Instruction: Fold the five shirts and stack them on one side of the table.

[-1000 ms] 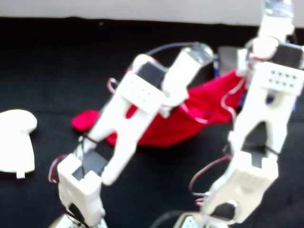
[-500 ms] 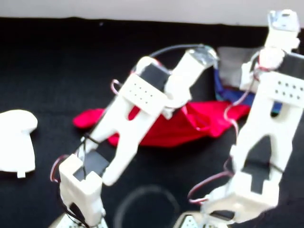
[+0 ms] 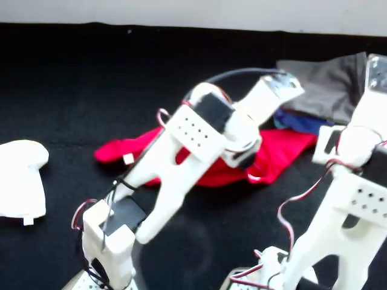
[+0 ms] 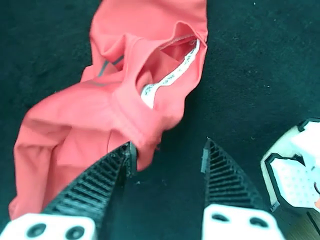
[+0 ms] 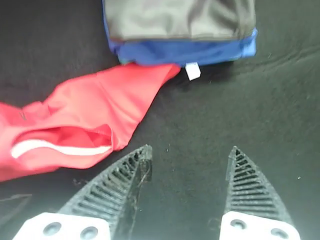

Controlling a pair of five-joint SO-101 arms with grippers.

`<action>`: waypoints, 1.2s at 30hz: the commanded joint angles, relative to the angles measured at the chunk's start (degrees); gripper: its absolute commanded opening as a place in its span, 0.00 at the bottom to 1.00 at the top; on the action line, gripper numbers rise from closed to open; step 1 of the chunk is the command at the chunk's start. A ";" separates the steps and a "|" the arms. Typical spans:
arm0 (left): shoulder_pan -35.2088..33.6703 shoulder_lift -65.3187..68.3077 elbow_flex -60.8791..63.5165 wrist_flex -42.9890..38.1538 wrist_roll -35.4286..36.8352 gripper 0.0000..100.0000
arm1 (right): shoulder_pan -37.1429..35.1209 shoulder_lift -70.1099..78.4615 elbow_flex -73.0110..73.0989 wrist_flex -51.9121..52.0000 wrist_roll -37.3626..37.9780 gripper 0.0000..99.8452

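Observation:
A crumpled red shirt (image 3: 278, 154) lies mid-table, collar and white label showing (image 4: 125, 90). My left gripper (image 4: 167, 150) hangs open just over its collar end (image 3: 245, 158), one finger at the cloth's edge and nothing held. My right gripper (image 5: 190, 152) is open above bare black table, short of the red shirt's tip (image 5: 90, 115). Beyond it a folded grey shirt (image 5: 180, 17) lies on a folded blue shirt (image 5: 185, 50); this stack sits at the back right (image 3: 326, 84). A white shirt (image 3: 21, 178) lies at the left edge.
The table is covered in black cloth (image 3: 91, 78), with open room at the back left and in front of the red shirt. The right arm's white links (image 3: 357, 199) stand tall at the right edge, close to the stack.
The red shirt's right end, raised beside the right arm a second ago, now lies flat. The right arm has drawn back toward the front right. The left arm has shifted right.

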 commanded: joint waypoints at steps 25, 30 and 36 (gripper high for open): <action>-51.74 -11.74 27.65 -2.90 -0.18 0.22 | -48.57 10.07 20.09 -24.84 -5.36 0.24; -53.23 -6.99 35.65 -12.84 -0.18 0.22 | -53.67 20.88 10.68 -24.40 -5.36 0.24; -54.29 -0.75 38.46 -20.04 0.26 0.22 | -53.41 24.84 8.13 -22.73 -5.01 0.24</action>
